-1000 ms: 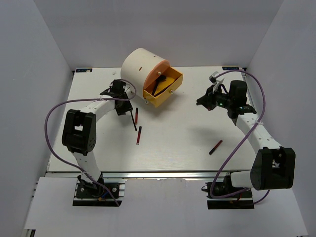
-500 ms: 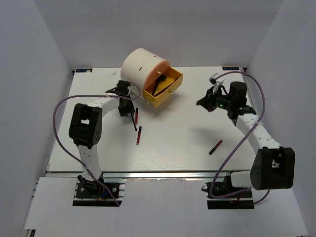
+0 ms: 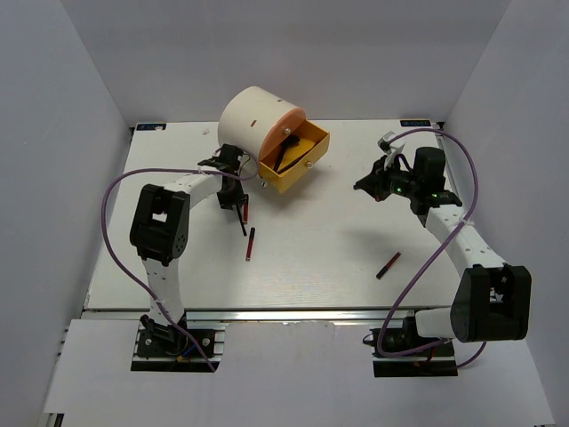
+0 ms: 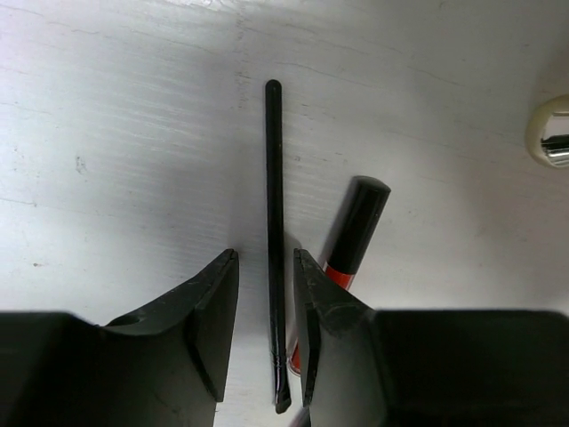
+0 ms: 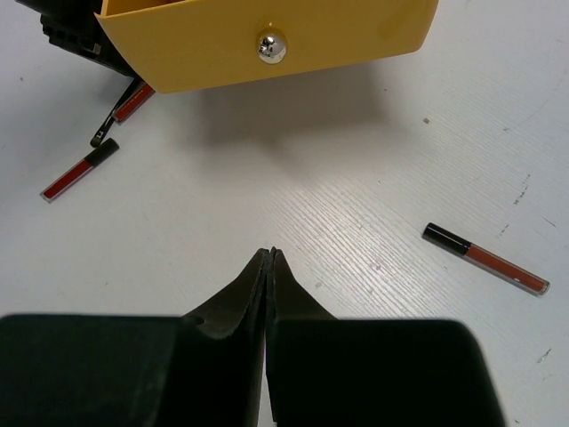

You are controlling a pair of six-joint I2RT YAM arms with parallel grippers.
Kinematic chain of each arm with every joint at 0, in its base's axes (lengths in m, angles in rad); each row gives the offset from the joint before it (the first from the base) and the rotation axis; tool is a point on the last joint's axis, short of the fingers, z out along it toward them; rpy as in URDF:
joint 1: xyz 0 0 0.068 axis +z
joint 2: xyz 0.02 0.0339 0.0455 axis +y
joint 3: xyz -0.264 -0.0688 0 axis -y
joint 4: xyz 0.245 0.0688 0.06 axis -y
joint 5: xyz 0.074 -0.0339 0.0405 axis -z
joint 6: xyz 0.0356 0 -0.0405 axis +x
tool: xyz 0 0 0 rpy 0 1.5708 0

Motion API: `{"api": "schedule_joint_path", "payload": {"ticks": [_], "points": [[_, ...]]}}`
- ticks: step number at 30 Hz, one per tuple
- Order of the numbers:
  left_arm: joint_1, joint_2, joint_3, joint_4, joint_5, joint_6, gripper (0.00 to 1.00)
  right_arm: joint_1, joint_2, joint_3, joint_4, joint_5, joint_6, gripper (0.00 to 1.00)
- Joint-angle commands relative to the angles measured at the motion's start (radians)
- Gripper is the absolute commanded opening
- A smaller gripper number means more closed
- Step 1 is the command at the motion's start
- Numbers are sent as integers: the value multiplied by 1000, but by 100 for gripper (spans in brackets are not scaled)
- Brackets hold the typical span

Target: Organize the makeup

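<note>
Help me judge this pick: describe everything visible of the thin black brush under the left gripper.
The thin black brush is a slim, straight, glossy black rod, seemingly plastic, rounded at one end and slightly flared at the other. It lies flat on the white table, lengthwise between the left gripper's open fingers, a narrow gap on each side. A dark-red-and-black stick lies close beside it; whether they touch is unclear.

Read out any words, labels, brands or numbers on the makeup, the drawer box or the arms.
No readable text.
The red-and-black sticks, the thin black brush and the yellow drawer show no print.
The dark tags at the far corners are too small to read.
</note>
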Motion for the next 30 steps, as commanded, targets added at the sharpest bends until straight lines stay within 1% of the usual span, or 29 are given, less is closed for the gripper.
{"api": "schedule_joint_path", "payload": {"ticks": [1,8,12,30], "points": [[-16,20,-11,-46,-49,23,41,-8,1,-1,11,3,2,2],[-19,11,-77,-39,-72,26,40,-9,7,14,14,-3,8,2],[-19,0,-112,-34,-87,30,38,-8,7,16,12,-3,11,2],[-8,-43,-172,-43,-153,58,25,-18,-15,6,19,-6,15,2]]}}
